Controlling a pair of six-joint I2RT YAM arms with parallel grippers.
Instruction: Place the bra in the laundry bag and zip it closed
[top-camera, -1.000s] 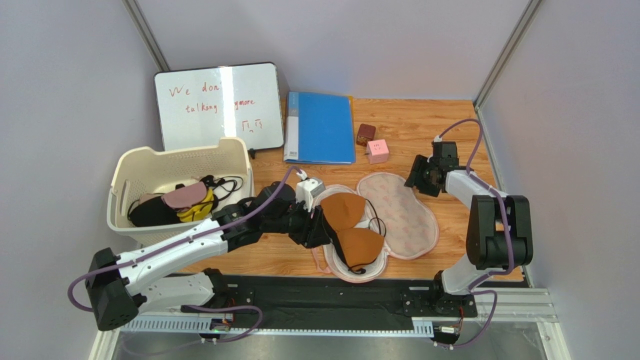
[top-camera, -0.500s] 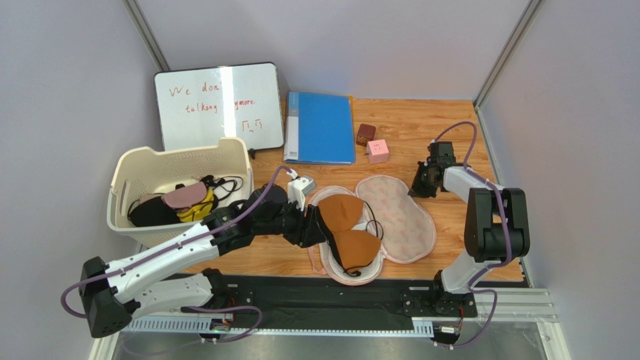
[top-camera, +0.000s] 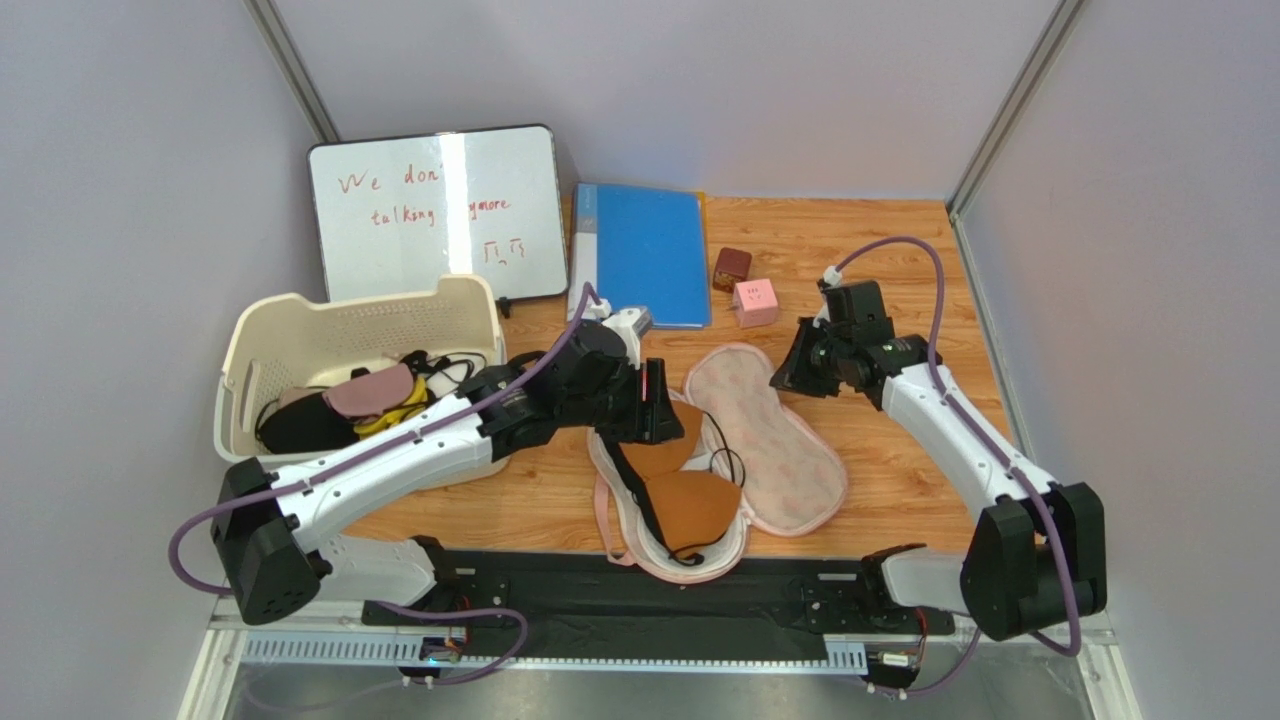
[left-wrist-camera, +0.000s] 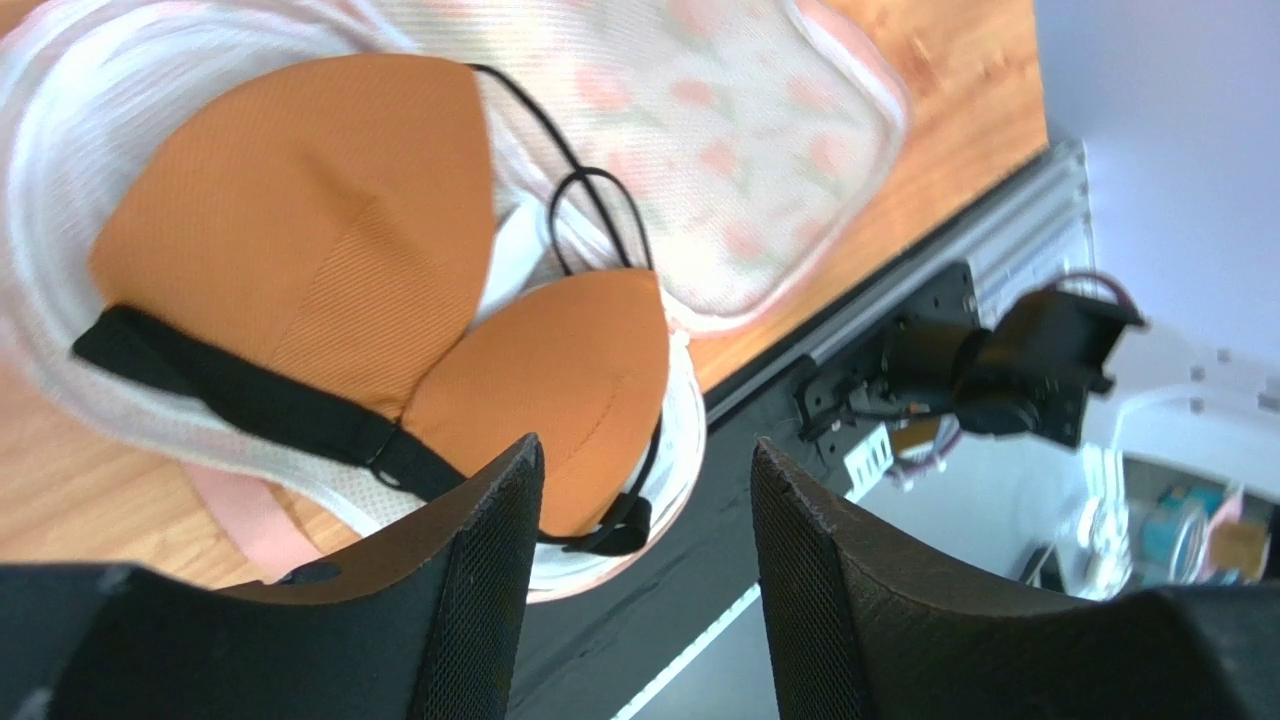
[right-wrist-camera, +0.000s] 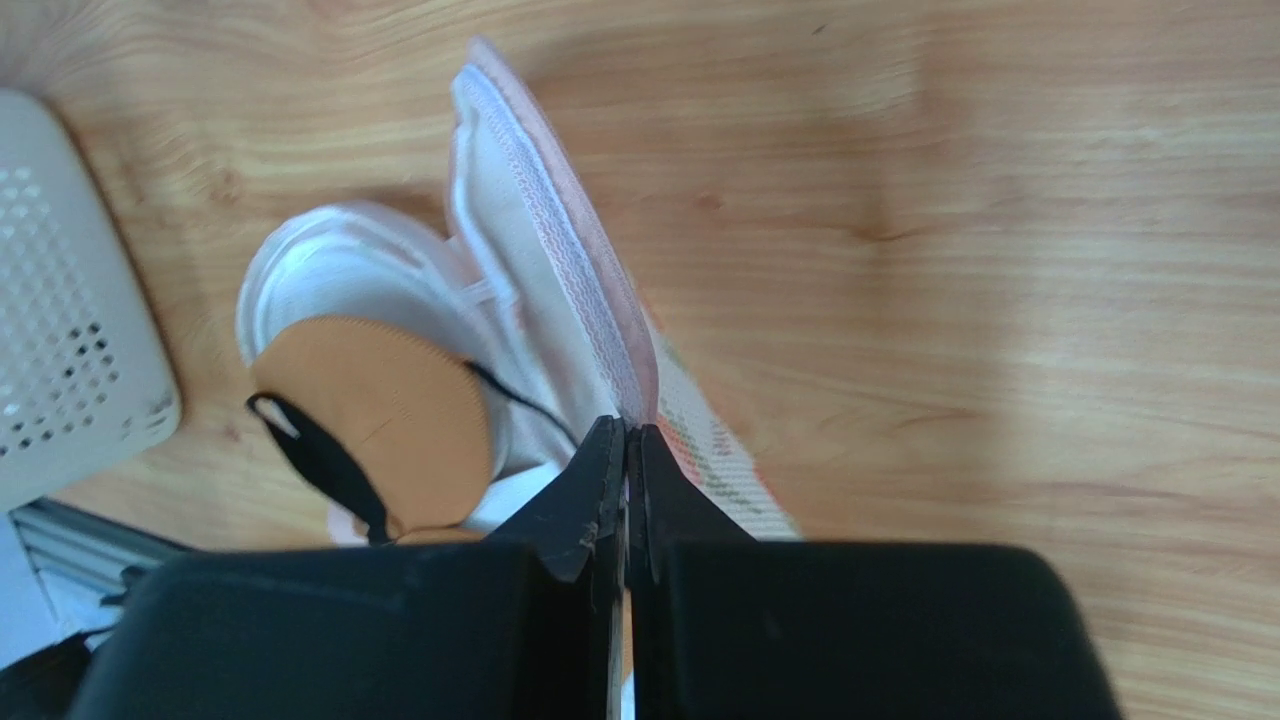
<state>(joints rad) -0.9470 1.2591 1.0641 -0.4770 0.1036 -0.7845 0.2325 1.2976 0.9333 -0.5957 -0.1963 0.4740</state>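
Left gripper (left-wrist-camera: 643, 465): jaws are part open, nothing is held. The bra (left-wrist-camera: 331, 225) is seen just past its tips, laid in the white mesh half of the bag (left-wrist-camera: 721, 135). Right gripper (right-wrist-camera: 624, 438): jaws are closed on the pink edge of the bag's printed flap, which is tilted up ahead of it. The bra is seen to its left. The bag is seen open, unzipped

whiteboard (top-camera: 439, 210), blue folder (top-camera: 649, 255), cream basket (top-camera: 323, 342), pink cube (top-camera: 756, 302), brown cube (top-camera: 732, 267)
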